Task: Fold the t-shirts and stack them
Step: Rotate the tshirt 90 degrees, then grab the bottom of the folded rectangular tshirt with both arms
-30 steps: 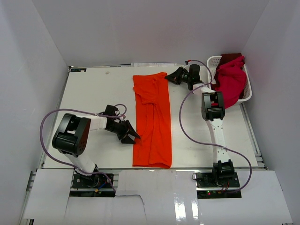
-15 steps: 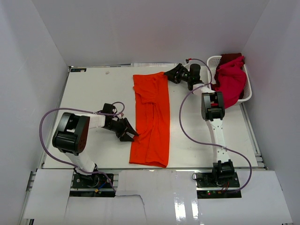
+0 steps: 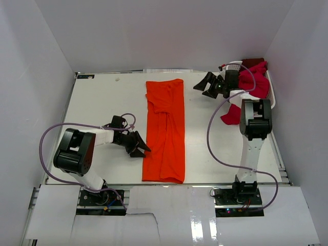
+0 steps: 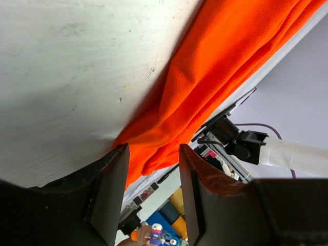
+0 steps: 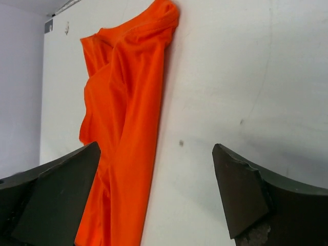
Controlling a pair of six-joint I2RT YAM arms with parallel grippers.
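Orange t-shirt (image 3: 164, 130): folded lengthwise into a long strip, lying mid-table within reach of both arms.
Left gripper (image 3: 142, 150) low at its near-left edge, fingers half parted astride the hem, likely placed for a crosswise fold; whether cloth is pinched cannot be told; right gripper (image 3: 201, 86) spread wide, empty, near the far end; crimson t-shirts (image 3: 254, 82) heaped in the basket (image 3: 271, 97), probably next.

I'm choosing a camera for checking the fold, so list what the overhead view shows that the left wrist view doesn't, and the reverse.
Only overhead: the white basket with red shirts, the open right claw beside it, and the orange shirt end to end. Only left wrist: a close look at the shirt's rumpled left edge, lying in the gap between the spread fingers of the left claw. Both: the orange shirt on the white table and the left claw at its edge.
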